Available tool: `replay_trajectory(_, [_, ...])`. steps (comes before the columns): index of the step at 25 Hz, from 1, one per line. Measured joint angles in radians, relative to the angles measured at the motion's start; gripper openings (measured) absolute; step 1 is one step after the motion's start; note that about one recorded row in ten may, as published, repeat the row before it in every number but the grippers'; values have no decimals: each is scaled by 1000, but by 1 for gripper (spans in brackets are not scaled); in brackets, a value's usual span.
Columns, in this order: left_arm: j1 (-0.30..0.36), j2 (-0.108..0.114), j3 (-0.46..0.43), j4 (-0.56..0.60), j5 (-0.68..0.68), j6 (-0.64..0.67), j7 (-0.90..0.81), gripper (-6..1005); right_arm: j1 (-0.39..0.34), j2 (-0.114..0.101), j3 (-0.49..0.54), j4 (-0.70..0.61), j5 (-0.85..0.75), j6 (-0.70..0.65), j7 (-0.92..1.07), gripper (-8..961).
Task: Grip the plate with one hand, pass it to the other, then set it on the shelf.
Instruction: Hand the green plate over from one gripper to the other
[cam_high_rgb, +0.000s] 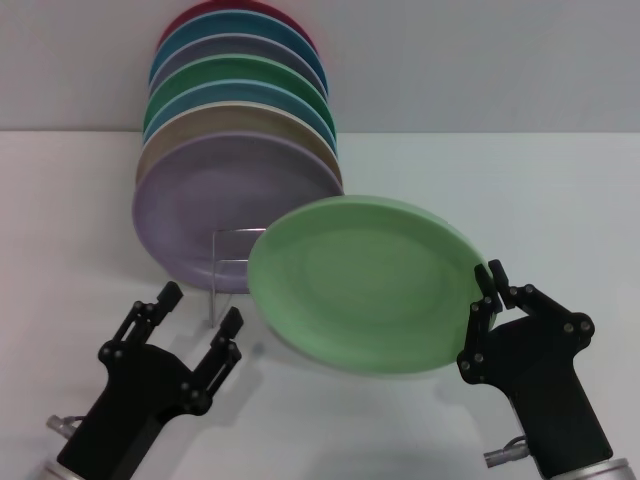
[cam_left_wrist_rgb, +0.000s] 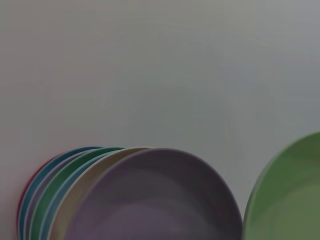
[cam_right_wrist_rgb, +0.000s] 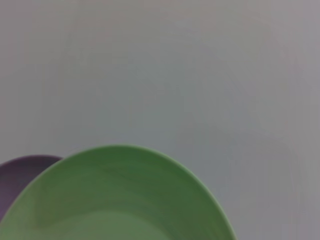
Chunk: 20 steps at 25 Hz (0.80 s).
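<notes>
My right gripper (cam_high_rgb: 492, 292) holds the plate (cam_high_rgb: 365, 285) by its right edge, tilted, in front of and to the right of the shelf (cam_high_rgb: 232, 262). The row of plates (cam_high_rgb: 238, 170) stands in the shelf, behind. My left gripper (cam_high_rgb: 200, 312) sits left of the plate, apart from it.

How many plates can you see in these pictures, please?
8. Seven stand in a row on the rack, from the red plate at the back to the lilac plate in front. The right claw holds the pale green plate. More may be hidden.
</notes>
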<state>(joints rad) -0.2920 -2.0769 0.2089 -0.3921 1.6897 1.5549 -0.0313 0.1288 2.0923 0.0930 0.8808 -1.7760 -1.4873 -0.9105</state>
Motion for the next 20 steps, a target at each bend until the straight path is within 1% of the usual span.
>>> replay_trajectory(6, [-17,0,-7,-11,39,-20,2,724,-7,0,-19,7,1,3,-51,19])
replay_trajectory(11, [-38,0,-20,-22,40,-57,-4,725,-9,0,-32,23,10,4,-108,19])
replay_trajectory(20, [-48,-1,-31,-24,41,-71,-5,725,-9,0,-47,29,12,11,-179,19])
